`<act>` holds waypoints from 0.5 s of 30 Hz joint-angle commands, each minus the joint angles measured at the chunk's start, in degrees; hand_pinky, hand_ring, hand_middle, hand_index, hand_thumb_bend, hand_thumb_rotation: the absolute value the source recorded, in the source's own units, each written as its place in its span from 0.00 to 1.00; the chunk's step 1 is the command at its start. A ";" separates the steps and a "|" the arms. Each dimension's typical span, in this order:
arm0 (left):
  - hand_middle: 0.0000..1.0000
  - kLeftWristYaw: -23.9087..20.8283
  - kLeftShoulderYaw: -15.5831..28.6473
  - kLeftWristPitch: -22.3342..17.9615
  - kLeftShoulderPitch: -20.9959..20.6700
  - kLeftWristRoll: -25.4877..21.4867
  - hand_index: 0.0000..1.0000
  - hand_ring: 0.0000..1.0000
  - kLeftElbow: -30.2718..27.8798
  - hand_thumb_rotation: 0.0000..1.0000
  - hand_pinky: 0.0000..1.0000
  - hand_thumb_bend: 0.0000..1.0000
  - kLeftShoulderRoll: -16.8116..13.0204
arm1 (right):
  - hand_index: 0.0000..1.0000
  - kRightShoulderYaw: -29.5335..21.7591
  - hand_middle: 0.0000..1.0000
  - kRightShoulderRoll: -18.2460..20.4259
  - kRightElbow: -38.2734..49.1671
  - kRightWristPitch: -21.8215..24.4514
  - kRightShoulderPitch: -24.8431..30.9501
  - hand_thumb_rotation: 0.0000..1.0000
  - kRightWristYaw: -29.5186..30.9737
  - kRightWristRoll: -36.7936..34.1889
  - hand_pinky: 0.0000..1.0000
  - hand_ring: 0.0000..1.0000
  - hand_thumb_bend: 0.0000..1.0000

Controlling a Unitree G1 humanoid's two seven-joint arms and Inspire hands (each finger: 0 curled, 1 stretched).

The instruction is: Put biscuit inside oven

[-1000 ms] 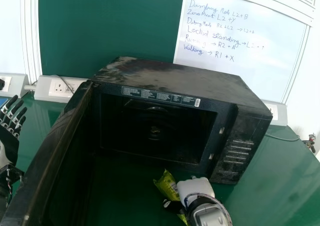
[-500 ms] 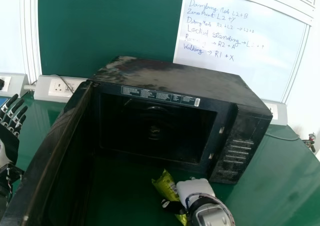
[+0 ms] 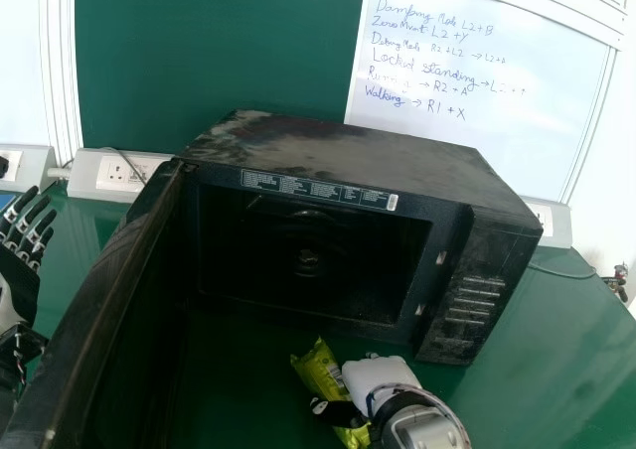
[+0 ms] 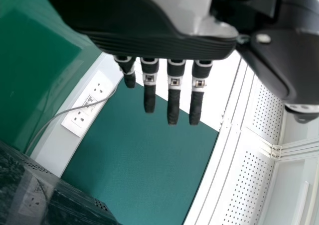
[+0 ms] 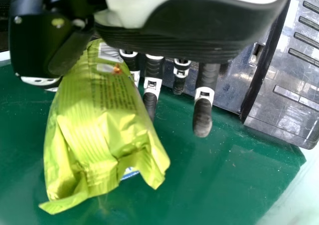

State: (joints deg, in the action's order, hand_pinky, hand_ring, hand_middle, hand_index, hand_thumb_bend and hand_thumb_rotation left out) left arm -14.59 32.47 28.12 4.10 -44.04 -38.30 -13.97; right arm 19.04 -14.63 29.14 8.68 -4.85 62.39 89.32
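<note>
"Green tabletop [image 3: 517,379] below, with the black microwave oven [image 3: 358,161] standing on it, its mouth towards me."

"Door?"

"The hinged door [image 3: 94,320] is wide open on the left, so I have nothing to pull first."

"And your hands?"

"I've parked my left hand [image 4: 149,41] outside the door, its fingers straight and apart. My right hand [image 5: 174,31] has the lime-green biscuit packet [image 5: 102,125] pinched between thumb and fingers, low in front of the oven and outside it."

"Anything different?"

"Yes. From the head view, I see that hand and packet have slid a little leftward over the last second, closer to the middle of the opening."

"Meaning?"

"Better alignment, I'd judge. Next I'd raise it over the front lip and feed it in. I can't tell whether its underside clears the table, and a low approach could snag that crinkly wrapper end."
</note>
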 commanded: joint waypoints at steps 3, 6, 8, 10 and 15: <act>0.80 -0.57 -0.65 0.53 -0.27 -0.25 0.77 0.85 -0.97 0.99 0.95 0.18 -0.07 | 0.69 -0.84 0.47 0.22 1.03 0.21 -0.76 0.00 -0.15 -0.61 0.18 0.26 0.57; 0.80 -0.42 -0.66 0.32 -0.20 -0.42 0.78 0.85 -0.97 0.95 0.95 0.17 -0.03 | 0.68 -0.98 0.47 0.35 0.87 0.31 -1.08 0.00 0.09 -0.55 0.17 0.25 0.57; 0.80 -0.18 -0.62 0.20 -0.15 -0.40 0.79 0.86 -0.85 0.96 0.95 0.17 -0.12 | 0.68 -1.11 0.47 0.51 0.73 0.37 -1.13 0.00 -0.18 -0.64 0.18 0.25 0.57; 0.80 -0.13 -0.66 0.22 -0.14 -0.30 0.80 0.85 -0.88 0.98 0.95 0.17 -0.20 | 0.67 -1.26 0.47 0.62 0.62 0.37 -1.15 0.00 -0.34 -0.76 0.18 0.26 0.57; 0.81 -0.24 -0.77 0.32 -0.01 -0.12 0.81 0.86 -1.13 1.00 0.95 0.17 -0.22 | 0.65 -1.78 0.47 0.89 0.56 0.62 -0.78 0.00 -1.90 -1.57 0.21 0.29 0.57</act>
State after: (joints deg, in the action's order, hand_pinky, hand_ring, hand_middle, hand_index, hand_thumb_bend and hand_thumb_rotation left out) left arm -14.93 32.32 28.15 4.12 -44.04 -38.57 -13.97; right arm 18.07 -13.92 29.42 8.73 -4.88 61.80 88.24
